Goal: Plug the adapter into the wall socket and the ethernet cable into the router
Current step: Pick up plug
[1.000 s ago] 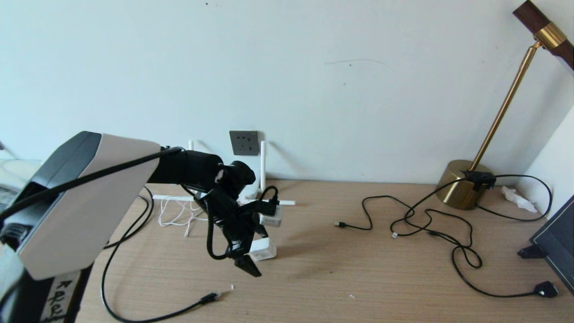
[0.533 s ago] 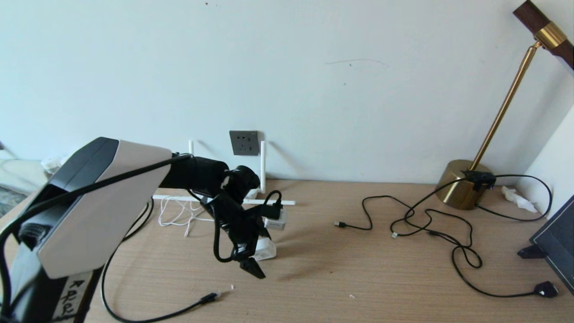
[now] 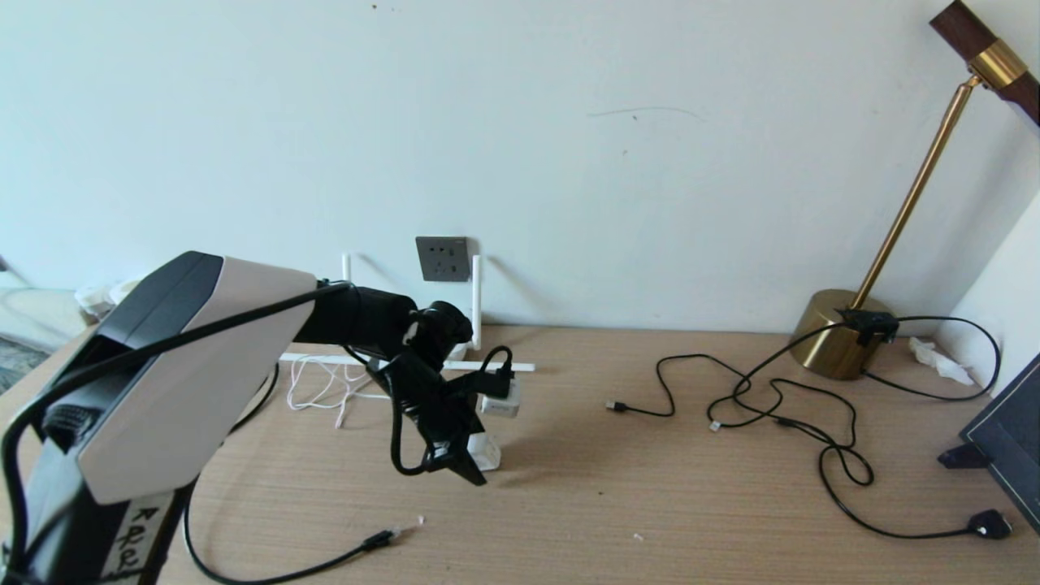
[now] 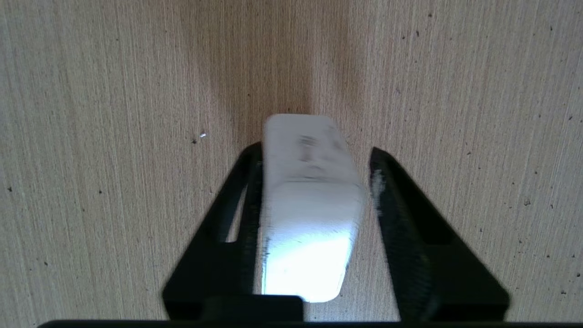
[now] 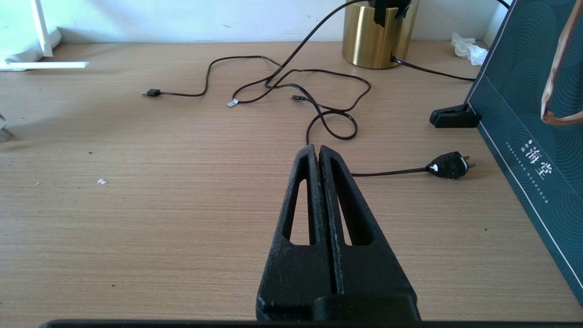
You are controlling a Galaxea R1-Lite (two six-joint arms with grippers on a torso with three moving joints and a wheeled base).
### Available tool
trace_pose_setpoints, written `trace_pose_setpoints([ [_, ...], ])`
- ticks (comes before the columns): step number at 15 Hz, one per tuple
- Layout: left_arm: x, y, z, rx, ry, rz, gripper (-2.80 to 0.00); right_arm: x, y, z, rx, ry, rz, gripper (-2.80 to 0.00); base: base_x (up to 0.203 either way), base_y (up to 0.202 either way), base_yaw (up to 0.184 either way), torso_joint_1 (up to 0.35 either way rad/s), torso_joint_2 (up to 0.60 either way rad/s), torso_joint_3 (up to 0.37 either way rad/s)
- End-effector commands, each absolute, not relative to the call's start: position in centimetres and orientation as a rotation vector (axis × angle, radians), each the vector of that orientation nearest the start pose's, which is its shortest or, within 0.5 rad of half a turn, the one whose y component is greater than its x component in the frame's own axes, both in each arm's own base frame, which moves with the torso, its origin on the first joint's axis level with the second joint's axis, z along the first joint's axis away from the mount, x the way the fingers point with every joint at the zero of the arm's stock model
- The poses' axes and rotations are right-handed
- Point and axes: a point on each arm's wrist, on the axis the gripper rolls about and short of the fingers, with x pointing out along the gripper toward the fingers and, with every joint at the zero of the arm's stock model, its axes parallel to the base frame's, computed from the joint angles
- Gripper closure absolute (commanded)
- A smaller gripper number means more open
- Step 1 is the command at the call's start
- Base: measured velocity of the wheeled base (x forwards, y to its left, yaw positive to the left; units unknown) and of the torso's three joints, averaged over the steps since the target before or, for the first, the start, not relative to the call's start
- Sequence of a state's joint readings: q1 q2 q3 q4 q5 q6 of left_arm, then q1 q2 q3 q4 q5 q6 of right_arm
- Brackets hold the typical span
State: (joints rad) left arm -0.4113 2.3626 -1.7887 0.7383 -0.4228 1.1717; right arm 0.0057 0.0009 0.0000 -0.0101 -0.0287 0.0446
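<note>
We see the left gripper (image 4: 314, 182) straddling the adapter (image 4: 309, 205) on the desk (image 4: 91, 136) — one finger (image 4: 246, 200) touching, the other just apart; right gripper (image 5: 320, 157) clenched, empty — parked.

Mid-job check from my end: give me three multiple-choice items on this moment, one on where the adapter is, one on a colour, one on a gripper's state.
1. Where is the adapter?
A. Plugged into the wall socket
B. On the table between the left gripper's fingers
C. Beside the lamp base

2. What colour is the wall socket's plate?
A. White
B. Brass
C. Dark grey

3. How does the right gripper stand?
A. Shut, holding nothing
B. Wide open
C. Shut on a black plug

Key: 1 B, the left wrist view shows the adapter lying on the table with the left gripper straddling it, a gap on one side. 2 C, the wall socket is a dark grey plate on the pale wall. 3 A, the right gripper has its fingers pressed together with nothing between them.
</note>
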Motion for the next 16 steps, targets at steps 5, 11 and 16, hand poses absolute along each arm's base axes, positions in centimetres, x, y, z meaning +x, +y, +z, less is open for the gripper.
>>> trace_pose_setpoints([
  [5,38.7,-17.5,8.6,0.919,0.768,-1.398,0.00,-2.3,-0.1,7.7,0.045,-0.011,-0.023,0.00,0.000,0.000,0.000,0.000,0.00,0.000],
  [11,35.9,-12.9,14.7,0.767,0.806,-1.413,0.00,-2.3,-0.1,7.7,0.045,-0.010,-0.023,0.00,0.000,0.000,0.000,0.000,0.00,0.000],
  [16,34.7,-7.1,14.9,0.763,0.873,-1.243,0.00,-2.3,-0.1,7.7,0.045,-0.010,-0.023,0.00,0.000,0.000,0.000,0.000,0.00,0.000],
])
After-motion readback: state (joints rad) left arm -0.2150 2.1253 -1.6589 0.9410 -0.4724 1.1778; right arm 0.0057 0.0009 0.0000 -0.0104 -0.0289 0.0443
